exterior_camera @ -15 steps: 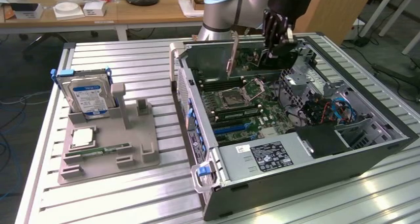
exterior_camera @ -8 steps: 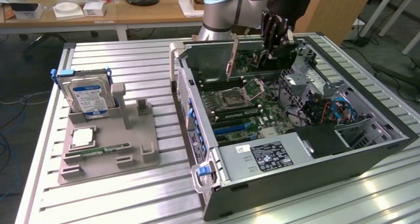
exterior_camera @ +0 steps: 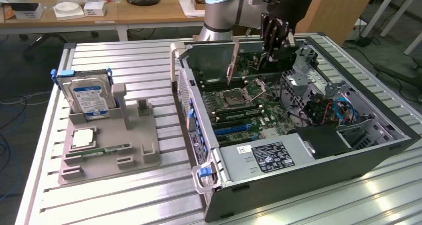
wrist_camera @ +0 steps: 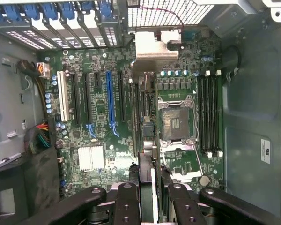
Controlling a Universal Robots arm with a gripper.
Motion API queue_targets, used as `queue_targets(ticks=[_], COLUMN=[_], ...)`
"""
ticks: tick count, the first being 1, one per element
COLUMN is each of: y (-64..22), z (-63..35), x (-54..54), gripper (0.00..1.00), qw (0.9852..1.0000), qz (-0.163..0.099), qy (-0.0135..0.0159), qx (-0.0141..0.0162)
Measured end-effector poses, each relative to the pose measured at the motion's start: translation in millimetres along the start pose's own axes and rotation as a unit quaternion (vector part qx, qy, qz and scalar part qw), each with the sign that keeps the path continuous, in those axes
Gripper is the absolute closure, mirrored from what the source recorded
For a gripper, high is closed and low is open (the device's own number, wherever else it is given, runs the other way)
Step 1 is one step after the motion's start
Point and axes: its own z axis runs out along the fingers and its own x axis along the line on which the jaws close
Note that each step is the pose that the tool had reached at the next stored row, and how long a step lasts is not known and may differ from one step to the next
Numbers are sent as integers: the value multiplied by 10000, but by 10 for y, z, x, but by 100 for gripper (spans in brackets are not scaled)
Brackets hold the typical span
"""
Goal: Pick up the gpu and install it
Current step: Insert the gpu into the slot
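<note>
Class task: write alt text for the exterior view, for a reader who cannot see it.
A robot arm's hand holds the gpu on edge above the motherboard inside an open computer case. On the exterior view's left, a grey holder carries a blue-labelled hard drive.

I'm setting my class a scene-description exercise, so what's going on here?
The robot arm's gripper is clamped on the gpu and holds it on edge over the motherboard inside the open computer case. The card appears not yet seated in any slot. On the table beside the case, a grey holder carries a hard drive and a memory stick.
</note>
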Motion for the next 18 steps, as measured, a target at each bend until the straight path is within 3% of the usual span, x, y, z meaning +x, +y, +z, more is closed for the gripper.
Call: queue_targets(ticks=[18], y=[3], z=[171], x=[8], gripper=[72], qw=[10000], qz=[-16], qy=[-3], qx=[0])
